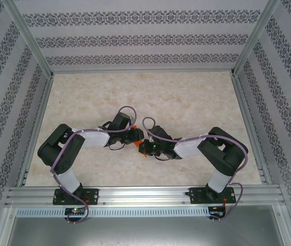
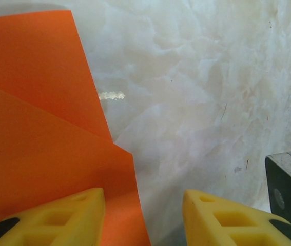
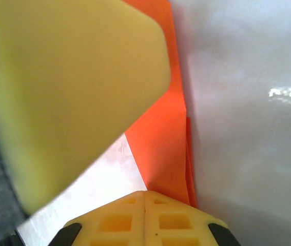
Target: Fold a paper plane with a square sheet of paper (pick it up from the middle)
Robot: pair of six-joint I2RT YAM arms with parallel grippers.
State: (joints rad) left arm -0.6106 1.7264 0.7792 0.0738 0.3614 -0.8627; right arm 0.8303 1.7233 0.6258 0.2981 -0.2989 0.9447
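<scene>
item: orange paper [image 2: 37, 143], partly folded, lying flat on the pale marbled table [image 2: 201, 92] at its middle, where the two arms meet; in the left wrist view two overlapping layers show, with a diagonal edge of the upper layer crossing the lower one and a straight edge running down towards the fingers; in the right wrist view it shows as a narrow strip [image 3: 160, 138] of stacked layers, with layered edges along its right side

left gripper [image 2: 144, 205]: yellow fingers [image 2: 58, 220] parted about halfway with a clear gap between them; one finger lies over the paper's near part, the other stands over bare table; nothing is clamped between them

right gripper [image 3: 145, 197]: yellow fingers pressed together tip to tip, set at the near end of the paper strip; whether a layer is pinched in the seam cannot be told; a large blurred yellow finger [image 3: 68, 92] of the left gripper sits close above and beside it

overhead: both grippers, left [image 1: 135, 134] and right [image 1: 144, 147], nearly touching at the table's centre [image 1: 186, 97]

surroundings: patterned walls [image 1: 145, 41], aluminium frame [image 1: 140, 195]
</scene>
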